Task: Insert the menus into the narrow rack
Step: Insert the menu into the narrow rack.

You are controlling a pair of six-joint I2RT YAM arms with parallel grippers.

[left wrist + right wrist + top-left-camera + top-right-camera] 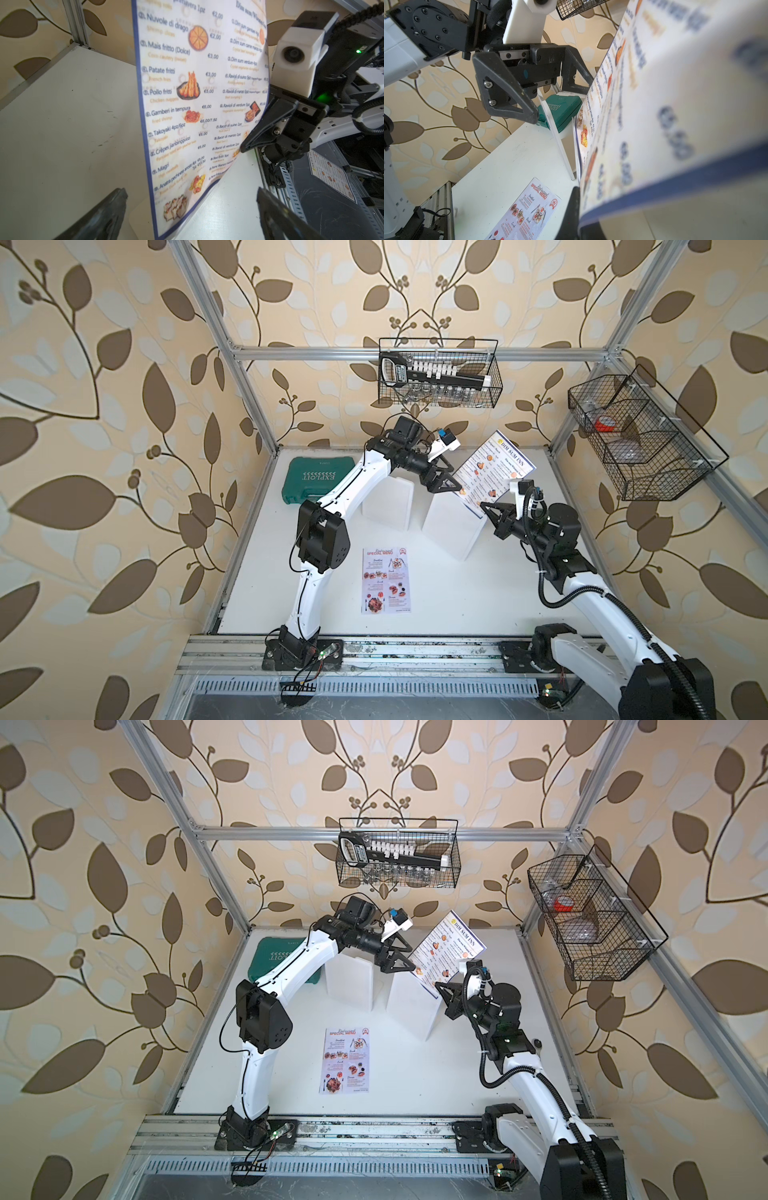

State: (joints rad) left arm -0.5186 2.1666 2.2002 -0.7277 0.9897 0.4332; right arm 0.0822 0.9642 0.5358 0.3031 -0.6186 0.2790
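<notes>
The navy-bordered Dim Sum Inn menu (492,470) (446,950) (187,93) (654,104) stands tilted in the air. Its lower edge meets the top of the rack's right white panel (451,531) (409,1006). My right gripper (483,506) (438,986) (580,209) is shut on the menu's near edge. At the menu's lower left corner my left gripper (456,482) (409,962) (191,195) is open, one finger on each side of the sheet, not touching it. The Special Menu (385,580) (345,1060) (527,209) lies flat on the table in front of the rack.
The rack's second white panel (388,506) stands left of the first. A green tool case (309,481) lies at the back left. One wire basket (438,373) hangs on the back rail, a second wire basket (640,435) on the right rail.
</notes>
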